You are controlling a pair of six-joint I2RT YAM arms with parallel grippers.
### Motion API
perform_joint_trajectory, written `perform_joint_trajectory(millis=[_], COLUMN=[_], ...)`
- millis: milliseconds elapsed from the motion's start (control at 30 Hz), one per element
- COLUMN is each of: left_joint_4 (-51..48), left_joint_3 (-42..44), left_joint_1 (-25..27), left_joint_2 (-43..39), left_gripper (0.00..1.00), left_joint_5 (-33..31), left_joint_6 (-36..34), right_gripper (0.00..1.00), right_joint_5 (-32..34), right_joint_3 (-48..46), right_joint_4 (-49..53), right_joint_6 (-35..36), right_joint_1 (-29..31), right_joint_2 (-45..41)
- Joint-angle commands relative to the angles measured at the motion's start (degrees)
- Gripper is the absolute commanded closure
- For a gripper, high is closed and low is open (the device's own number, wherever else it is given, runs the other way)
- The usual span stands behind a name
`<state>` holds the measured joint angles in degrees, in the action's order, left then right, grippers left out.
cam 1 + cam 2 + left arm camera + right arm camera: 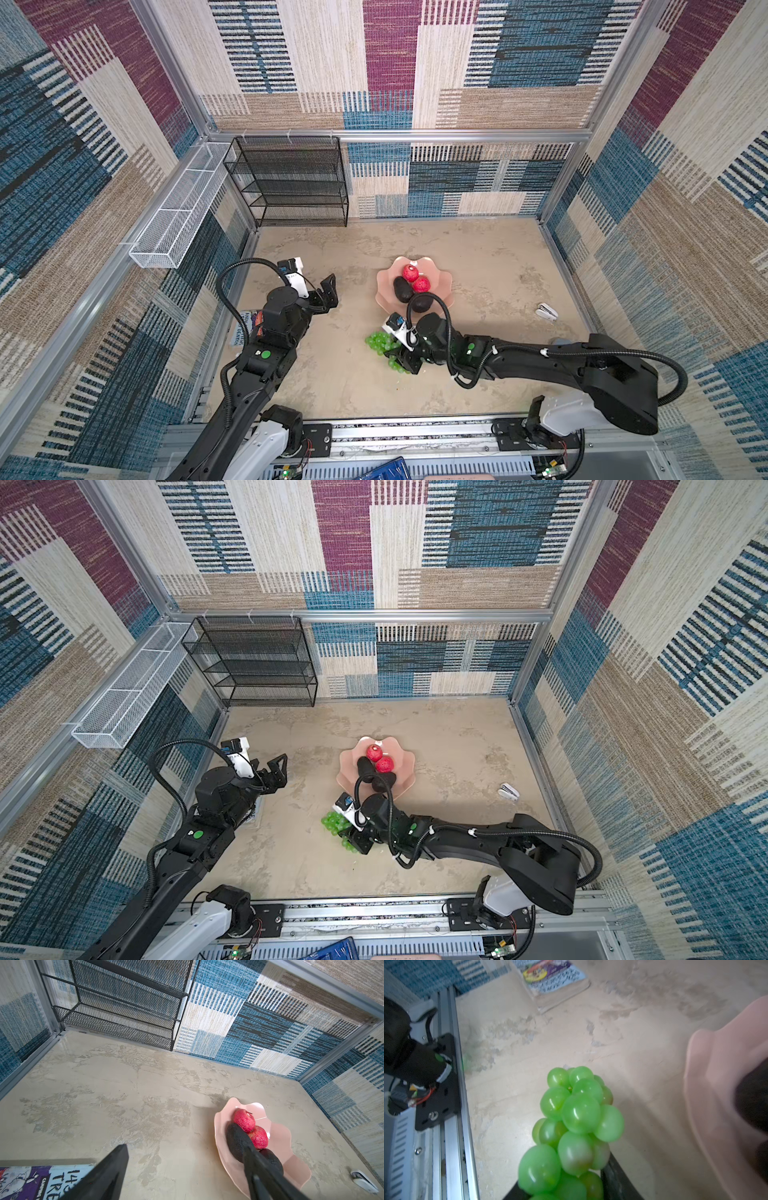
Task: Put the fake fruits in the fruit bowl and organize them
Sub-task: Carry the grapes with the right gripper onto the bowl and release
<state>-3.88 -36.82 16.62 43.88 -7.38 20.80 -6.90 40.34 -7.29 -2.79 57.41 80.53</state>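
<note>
Right gripper [398, 358] tight on grapes [377, 342] near fruit bowl [445, 279]; left gripper [328, 291] wide, empty; book [238, 332] under its arm

Free rm: fruit bowl [441, 286], R side

Black mesh shelf rack [291, 183] stands at the bench's [478, 257] far-left corner against the back wall. White mesh basket [178, 216] hangs on the left wall. Paperback book [554, 980] lies flat at the bench's left edge. Small white object [547, 312] near the right edge, type unclear.
</note>
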Motion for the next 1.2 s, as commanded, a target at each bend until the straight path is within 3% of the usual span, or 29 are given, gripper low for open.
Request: perform_joint_trajectory(millis=[0, 167, 400, 933, 1033, 1167], left_joint_4=[2.2, 2.29, 2.29, 2.13, 2.33, 1.76], left_joint_3=[0.95, 1.07, 1.26, 1.48, 1.71, 1.75], left_joint_1=[-0.1, -0.07, -0.1, -0.09, -0.1, -0.07], left_joint_2=[-1.1, -1.6, -1.66, -1.7, -1.95, -1.7], left_gripper=[0.11, 0.11, 0.11, 0.1, 0.1, 0.1], left_joint_5=[-2.0, -2.07, -2.03, -3.57, -3.88, -5.31], left_joint_6=[0.16, 0.3, 0.21, -0.6, -0.73, -0.42], right_gripper=[0.57, 0.57, 0.56, 0.54, 0.49, 0.26], right_joint_5=[-0.38, 0.7, 2.38, 8.65, 8.29, 8.76], right_joint_3=[2.12, 6.49, 10.66, 6.27, 5.27, 4.09], right_joint_4=[-1.18, 0.38, -0.6, -13.88, -14.59, -14.81], right_joint_6=[-1.5, -0.88, -0.07, -5.54, -6.55, -8.62], right_joint_1=[-3.6, -12.0, -23.32, -29.59, -29.8, -30.1], right_joint_2=[-3.72, -6.95, -2.02, 12.92, 13.96, 14.15])
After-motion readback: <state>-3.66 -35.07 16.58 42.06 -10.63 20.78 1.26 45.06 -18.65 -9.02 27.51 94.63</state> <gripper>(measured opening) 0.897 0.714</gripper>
